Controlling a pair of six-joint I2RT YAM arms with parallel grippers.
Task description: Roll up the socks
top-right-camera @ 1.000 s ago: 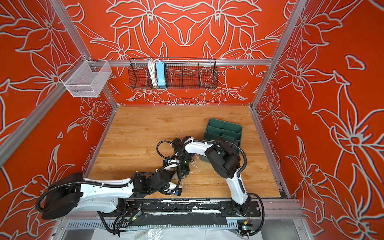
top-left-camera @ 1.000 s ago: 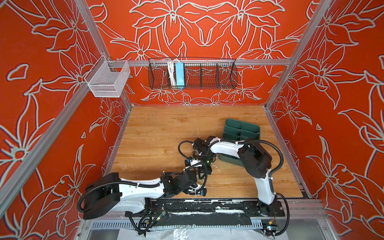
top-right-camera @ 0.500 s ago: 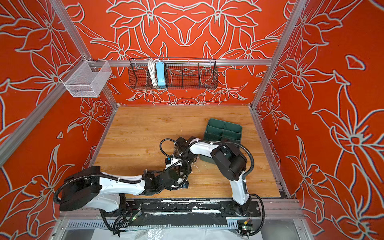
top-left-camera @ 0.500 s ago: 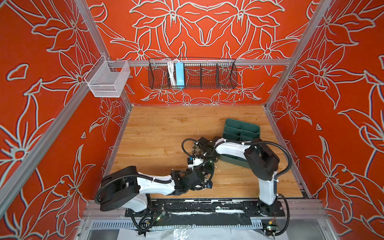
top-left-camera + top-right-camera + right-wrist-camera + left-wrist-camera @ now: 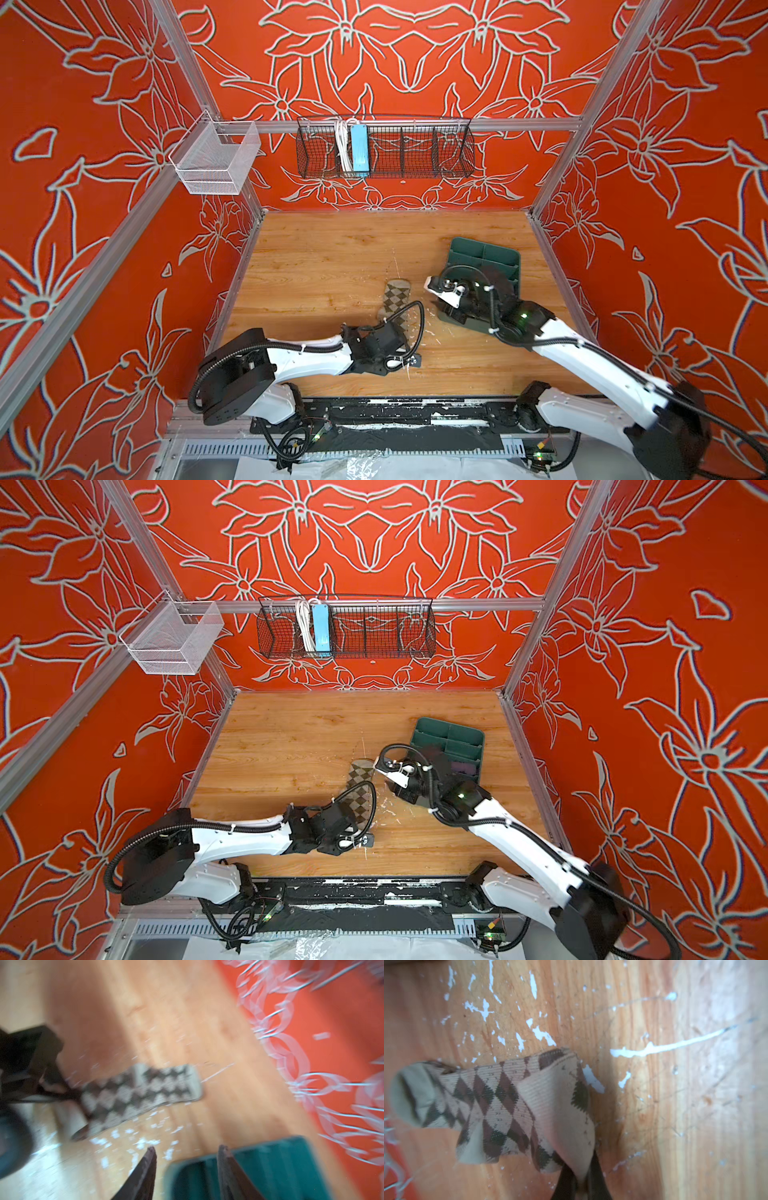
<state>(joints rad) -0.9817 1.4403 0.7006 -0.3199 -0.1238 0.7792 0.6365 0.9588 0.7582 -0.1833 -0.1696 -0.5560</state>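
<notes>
Beige argyle sock (image 5: 508,1105), just one, left tool (image 5: 580,1184) clamped on it, right tool (image 5: 187,1148) apart, one green tray (image 5: 270,1167)

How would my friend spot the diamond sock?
Look at the wooden table inside the red flowered walls, then near its middle. The argyle sock lies there, one end pinched by the left gripper. Unlike the plain dark green tray nearby, it is soft and beige with dark diamonds.

The wooden tabletop (image 5: 332,257) is scuffed with white flecks; an argyle sock (image 5: 395,299) lies mid-table; a green tray (image 5: 484,247) sits toward the right edge.
</notes>
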